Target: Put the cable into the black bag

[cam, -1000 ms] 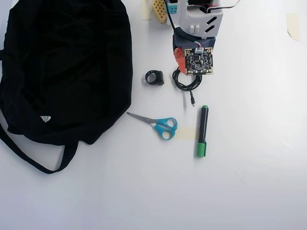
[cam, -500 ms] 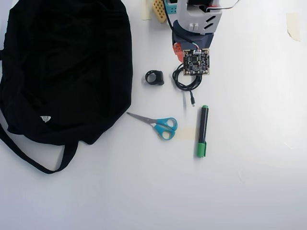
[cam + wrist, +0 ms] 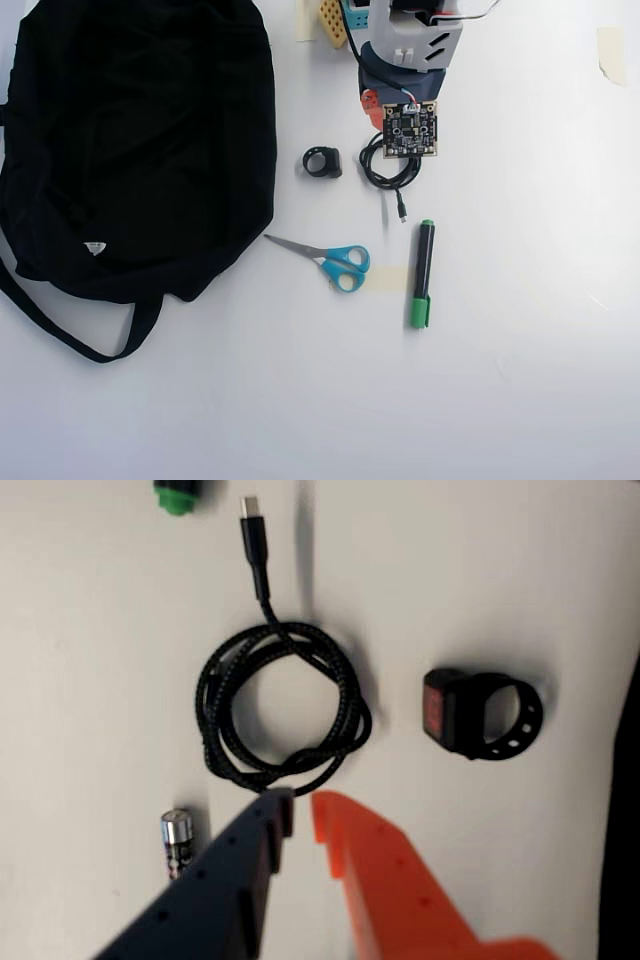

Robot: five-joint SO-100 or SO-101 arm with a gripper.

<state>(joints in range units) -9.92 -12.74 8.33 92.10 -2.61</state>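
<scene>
Two views show one white worktop (image 3: pixel 520 400). Overhead view: the black bag (image 3: pixel 135 140) fills the upper left of the frame, its strap (image 3: pixel 60 335) looping toward the lower left, and a small white tag (image 3: pixel 94 247) sits near its lower edge; any print on the tag is too small to read. The cable (image 3: pixel 385 178) lies coiled right of centre in the upper half, partly under the arm's bare circuit board (image 3: pixel 409 129), with its plug end (image 3: pixel 401 215) pointing down the frame. A small black ring (image 3: pixel 322 162) lies just left of the coil. Blue-handled scissors (image 3: pixel 335 260) and a green-capped marker (image 3: pixel 422 272) lie below, apart from the cable. Wrist view: the coil (image 3: pixel 283 712) occupies the centre, its straight plug end (image 3: pixel 252 530) reaching the top edge. The tool (image 3: pixel 300 808) enters from the bottom, one finger dark blue (image 3: pixel 230 880), the other orange (image 3: pixel 385 880); the tips stand nearly together, a narrow gap between them, grasping nothing, just at the coil's lower edge. The ring (image 3: pixel 480 715) at right carries a red patch with no legible writing. A small metal-capped cylinder (image 3: pixel 176 840) lies at lower left; its marking cannot be read.
</scene>
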